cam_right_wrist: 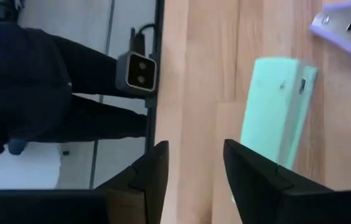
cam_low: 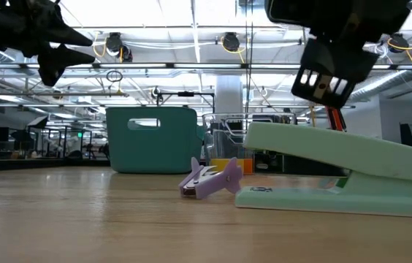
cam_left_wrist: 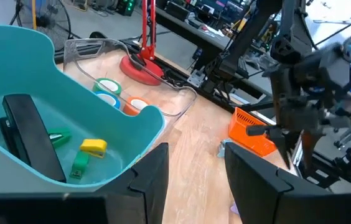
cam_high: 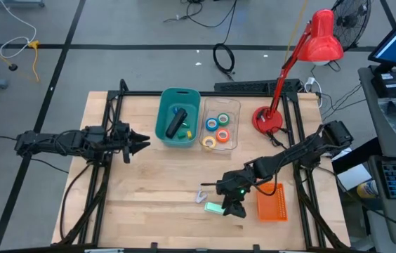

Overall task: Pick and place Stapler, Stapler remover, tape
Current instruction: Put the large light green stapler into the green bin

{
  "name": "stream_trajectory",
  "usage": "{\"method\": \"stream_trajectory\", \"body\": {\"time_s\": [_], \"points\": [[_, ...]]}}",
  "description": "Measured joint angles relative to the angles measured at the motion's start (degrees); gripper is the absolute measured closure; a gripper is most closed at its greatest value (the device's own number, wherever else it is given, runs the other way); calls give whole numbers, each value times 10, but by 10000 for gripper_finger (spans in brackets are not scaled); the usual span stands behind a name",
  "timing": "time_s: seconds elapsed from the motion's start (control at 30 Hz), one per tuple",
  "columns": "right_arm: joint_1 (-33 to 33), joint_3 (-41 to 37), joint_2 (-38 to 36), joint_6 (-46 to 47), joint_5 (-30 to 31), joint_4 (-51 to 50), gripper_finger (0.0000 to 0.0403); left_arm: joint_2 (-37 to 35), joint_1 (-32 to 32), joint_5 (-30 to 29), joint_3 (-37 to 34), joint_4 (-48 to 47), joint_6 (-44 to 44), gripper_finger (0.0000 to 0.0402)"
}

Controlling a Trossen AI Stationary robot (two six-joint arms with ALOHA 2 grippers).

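Note:
The black stapler (cam_high: 177, 125) (cam_left_wrist: 29, 134) lies slanted inside the teal bin (cam_high: 164, 133) at the back. Several tape rolls (cam_high: 219, 125) (cam_left_wrist: 107, 87) lie in the clear tray (cam_high: 234, 112) beside it. A mint-green stapler (cam_high: 213, 208) (cam_right_wrist: 275, 112) (cam_low: 337, 168) rests on its base on the table near the front. The purple stapler remover (cam_high: 203, 195) (cam_low: 210, 179) (cam_right_wrist: 343, 28) lies on the wood just beyond it. My right gripper (cam_high: 232, 204) (cam_right_wrist: 194, 149) hovers open above the table, right over the end of the mint stapler. My left gripper (cam_high: 138, 144) (cam_left_wrist: 194, 168) waits open left of the bin.
An orange box (cam_high: 272, 204) (cam_left_wrist: 250, 134) sits right of my right gripper. A red desk lamp (cam_high: 268, 119) stands at the back right. The bin also holds small yellow, green and blue items. A small camera (cam_right_wrist: 138, 71) sits at the table's near edge.

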Motion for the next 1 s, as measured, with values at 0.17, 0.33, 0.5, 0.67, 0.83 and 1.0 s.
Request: {"method": "stream_trajectory", "body": {"time_s": [0.17,0.33,0.5,0.67,0.83,1.0], "points": [[-11,0,-8,7,0,-1,255,0,0,0,0,0,13,245],[-16,0,-8,-14,2,-4,255,0,0,0,0,0,16,245],[-16,0,-9,-14,1,-5,254,0,0,0,0,0,16,245],[-16,0,-9,-9,24,-19,219,0,0,0,0,0,15,245],[-16,0,-9,2,60,-30,169,0,0,0,0,0,14,245],[-11,0,-9,99,60,-7,148,0,0,-5,0,1,14,245]]}}
